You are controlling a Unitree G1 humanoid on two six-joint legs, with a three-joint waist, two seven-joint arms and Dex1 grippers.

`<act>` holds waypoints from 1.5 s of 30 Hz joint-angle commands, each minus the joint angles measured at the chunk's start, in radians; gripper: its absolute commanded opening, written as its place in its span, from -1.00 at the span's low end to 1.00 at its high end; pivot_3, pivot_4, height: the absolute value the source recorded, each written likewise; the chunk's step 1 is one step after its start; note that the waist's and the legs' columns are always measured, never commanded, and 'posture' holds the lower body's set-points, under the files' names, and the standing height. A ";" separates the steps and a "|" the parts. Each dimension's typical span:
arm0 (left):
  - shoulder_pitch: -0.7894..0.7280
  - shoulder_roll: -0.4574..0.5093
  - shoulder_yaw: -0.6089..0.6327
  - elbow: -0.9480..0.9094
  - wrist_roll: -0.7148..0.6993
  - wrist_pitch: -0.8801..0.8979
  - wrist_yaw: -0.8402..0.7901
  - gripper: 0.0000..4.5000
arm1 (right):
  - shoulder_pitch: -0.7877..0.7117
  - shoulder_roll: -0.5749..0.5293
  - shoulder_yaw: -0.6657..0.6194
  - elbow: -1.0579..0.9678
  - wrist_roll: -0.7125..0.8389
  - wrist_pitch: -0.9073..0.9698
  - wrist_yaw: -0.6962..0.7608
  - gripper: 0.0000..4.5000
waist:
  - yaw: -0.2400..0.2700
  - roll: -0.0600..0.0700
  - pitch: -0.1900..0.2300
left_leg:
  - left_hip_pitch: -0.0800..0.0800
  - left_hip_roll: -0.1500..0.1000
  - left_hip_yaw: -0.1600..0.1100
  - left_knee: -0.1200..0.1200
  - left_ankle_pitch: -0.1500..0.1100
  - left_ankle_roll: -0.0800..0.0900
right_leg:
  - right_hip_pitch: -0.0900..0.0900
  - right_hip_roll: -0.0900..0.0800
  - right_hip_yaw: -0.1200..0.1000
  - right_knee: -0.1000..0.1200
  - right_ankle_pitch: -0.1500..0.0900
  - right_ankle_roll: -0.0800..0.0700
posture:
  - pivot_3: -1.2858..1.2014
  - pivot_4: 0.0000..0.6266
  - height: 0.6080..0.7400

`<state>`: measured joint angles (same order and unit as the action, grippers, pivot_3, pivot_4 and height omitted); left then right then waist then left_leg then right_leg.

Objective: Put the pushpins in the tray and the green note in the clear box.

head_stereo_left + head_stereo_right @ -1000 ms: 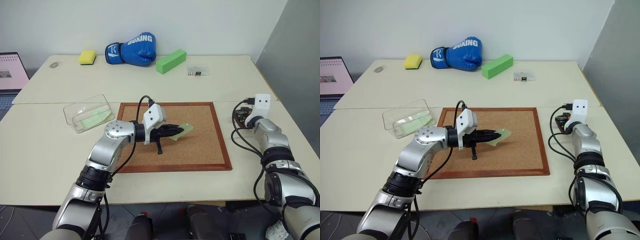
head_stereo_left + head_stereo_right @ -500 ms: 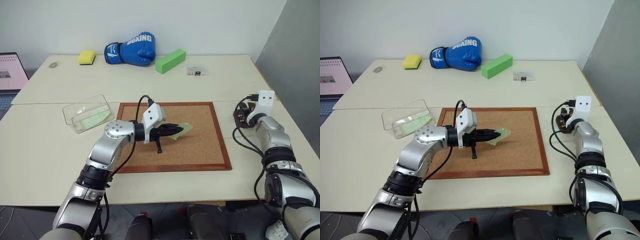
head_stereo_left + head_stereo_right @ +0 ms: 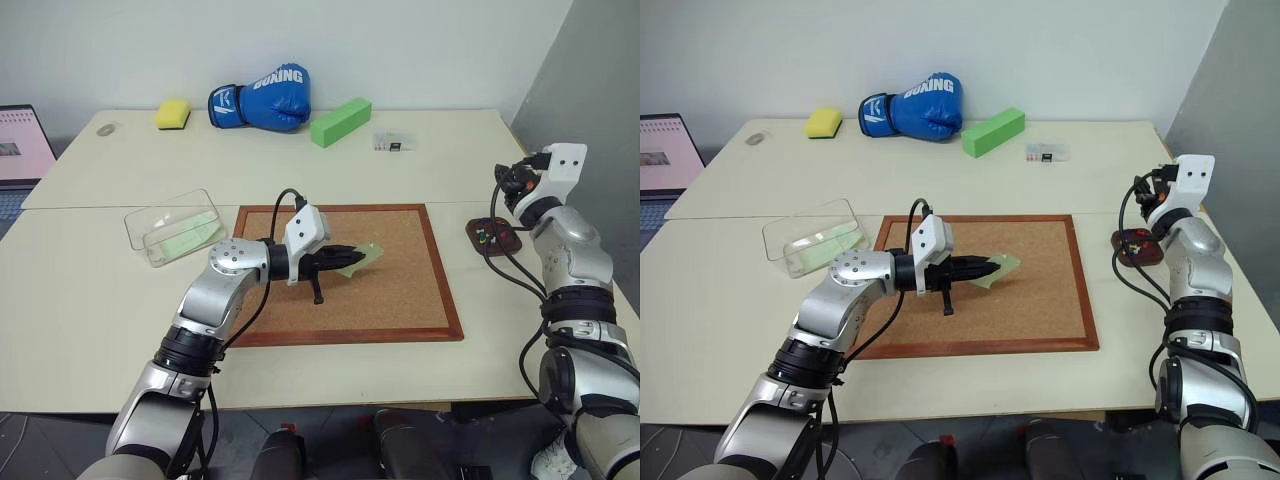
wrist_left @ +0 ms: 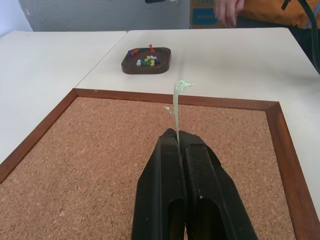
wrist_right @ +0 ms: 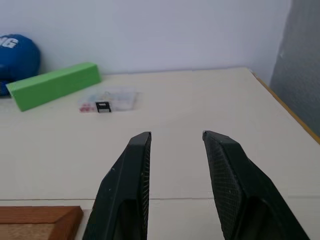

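My left gripper (image 3: pixel 350 257) is shut on the green note (image 4: pixel 176 106), a thin mint slip held edge-up just above the cork board (image 3: pixel 400 300). The clear box (image 3: pixel 150 222) stands left of the board, and a pale green slip (image 3: pixel 192 238) lies inside it. The dark brown tray (image 4: pixel 131 69) sits on the table right of the board and holds several coloured pushpins (image 4: pixel 147 61). My right gripper (image 5: pixel 172 135) hangs open and empty above and beyond the tray, pointing toward the far edge of the table.
Along the back of the table lie a yellow sponge (image 3: pixel 174 114), a blue boxing glove (image 3: pixel 262 97), a bright green foam block (image 3: pixel 341 122) and a small clear packet (image 3: pixel 394 142). A laptop (image 3: pixel 22 150) sits at the far left. A person's hand (image 4: pixel 227 9) shows beyond the table.
My right arm has lifted off the tray, which now lies uncovered. The left arm and the note have not moved.
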<state>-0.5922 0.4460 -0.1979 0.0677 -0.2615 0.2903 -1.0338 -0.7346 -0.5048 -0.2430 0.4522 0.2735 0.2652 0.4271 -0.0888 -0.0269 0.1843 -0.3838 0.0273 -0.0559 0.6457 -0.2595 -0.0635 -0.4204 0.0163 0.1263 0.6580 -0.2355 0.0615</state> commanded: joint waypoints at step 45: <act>-0.072 -0.048 0.595 0.283 0.042 0.067 1.058 0.22 | 0.220 -0.033 0.192 -1.046 0.438 0.532 0.165 0.91 | 0.032 -0.001 0.000 | -0.003 0.000 -0.004 0.002 0.000 -0.001 | 0.000 -0.001 -0.004 -0.001 0.000 0.001 | 0.03 -0.52 1.00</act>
<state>-0.6420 0.3915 0.3888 0.3668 -0.2143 0.3655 0.0193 -0.5150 -0.5284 -0.0171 -0.5518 0.6875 0.7973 0.5888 -0.0571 -0.0282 0.1844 -0.3867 0.0270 -0.0597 0.6474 -0.2595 -0.0641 -0.4207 0.0152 0.1220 0.6569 -0.2353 0.0622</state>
